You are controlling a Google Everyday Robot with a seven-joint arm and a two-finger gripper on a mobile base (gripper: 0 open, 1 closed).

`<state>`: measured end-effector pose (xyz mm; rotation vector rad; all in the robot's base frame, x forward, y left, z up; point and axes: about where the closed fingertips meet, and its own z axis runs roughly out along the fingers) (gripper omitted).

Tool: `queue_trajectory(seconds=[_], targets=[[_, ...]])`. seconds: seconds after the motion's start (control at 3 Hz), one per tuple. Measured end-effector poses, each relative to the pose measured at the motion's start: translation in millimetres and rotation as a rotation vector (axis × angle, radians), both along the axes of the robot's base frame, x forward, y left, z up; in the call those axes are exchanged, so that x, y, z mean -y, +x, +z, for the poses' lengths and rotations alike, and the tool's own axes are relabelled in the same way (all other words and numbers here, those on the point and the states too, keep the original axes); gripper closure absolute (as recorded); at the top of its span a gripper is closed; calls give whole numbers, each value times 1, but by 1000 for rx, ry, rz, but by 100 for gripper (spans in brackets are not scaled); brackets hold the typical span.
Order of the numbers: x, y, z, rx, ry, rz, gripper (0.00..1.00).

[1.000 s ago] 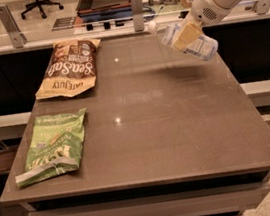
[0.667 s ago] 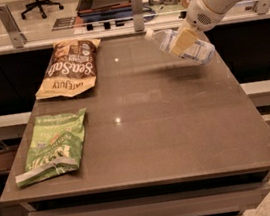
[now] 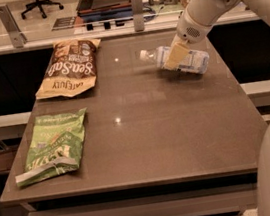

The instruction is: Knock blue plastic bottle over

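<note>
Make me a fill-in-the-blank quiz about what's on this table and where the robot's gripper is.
The blue plastic bottle lies on its ____ on the table.
Its cap is ____ in colour.
The gripper is down at the ____, near the table's far right corner.
Of the green bag and the brown bag, the ____ one is nearer the bottle.
Missing words: side; white; bottle; brown.

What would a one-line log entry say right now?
claw: at bottle, far right | blue plastic bottle: lying tipped, cap pointing left | brown bag, green bag: flat, left side
</note>
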<state>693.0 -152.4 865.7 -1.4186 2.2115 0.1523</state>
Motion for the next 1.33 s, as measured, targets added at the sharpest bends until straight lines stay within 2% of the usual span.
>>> queue_trajectory(seconds=[0.33,0.67,1.33], targets=[[-10,-1,-20,-50,-9,19,100],[-10,-1,-21,-53,-9,20,83],[-12,-1,-23,-57,-9,23,36]])
